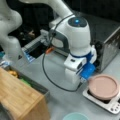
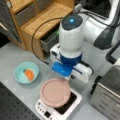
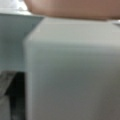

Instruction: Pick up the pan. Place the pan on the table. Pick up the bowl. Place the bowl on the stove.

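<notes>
I find the pan (image 2: 55, 92) just above the stove (image 2: 71, 103), overhanging the black top toward a front view's left; in both front views it covers most of the burner. The gripper (image 1: 84, 79) sits low at the pan's edge nearest the arm, its fingertips hidden beneath the wrist housing and the blue mount, so I cannot tell whether the pincer is apart, together or clamped on the pan, whose handle I cannot make out in either front view. The wrist view gives only a pink underside of the pan (image 3: 72, 8) across the top and a pale block filling most of the frame, probably part of the gripper itself at very close range. The bowl (image 2: 26, 73) rests on the table (image 2: 15, 55) well apart from the stove, with the orange food piece (image 2: 29, 74) inside; another front view shows just its rim (image 1: 75, 116) at the bottom edge. My judgement on risk: the pan is off-centre, so a grasp taken at one edge could tip it or drag the light stove across the table; the black cable (image 1: 47, 72) looping near the wrist could snag.
</notes>
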Controlling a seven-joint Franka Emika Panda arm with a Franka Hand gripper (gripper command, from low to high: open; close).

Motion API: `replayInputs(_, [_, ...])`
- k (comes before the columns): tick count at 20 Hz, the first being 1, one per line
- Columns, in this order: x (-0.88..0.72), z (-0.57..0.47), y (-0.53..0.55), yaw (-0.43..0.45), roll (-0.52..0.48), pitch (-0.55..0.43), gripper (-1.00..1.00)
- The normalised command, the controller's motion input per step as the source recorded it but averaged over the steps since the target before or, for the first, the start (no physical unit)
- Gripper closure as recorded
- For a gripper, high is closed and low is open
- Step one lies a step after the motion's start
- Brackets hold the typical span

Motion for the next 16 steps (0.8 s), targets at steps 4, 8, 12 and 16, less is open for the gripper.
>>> replayInputs(4, [-0.31, 0.19, -0.14, 0.092, -0.074, 0.008, 1.0])
replayInputs(8, [-0.37, 0.12, -0.18, 0.12, -0.056, -0.021, 1.0])
replayInputs(12, [-0.35, 0.01, -0.15, 0.132, -0.039, -0.061, 1.0])
replayInputs(16, [-0.33, -0.04, -0.1, 0.138, -0.029, -0.084, 1.0])
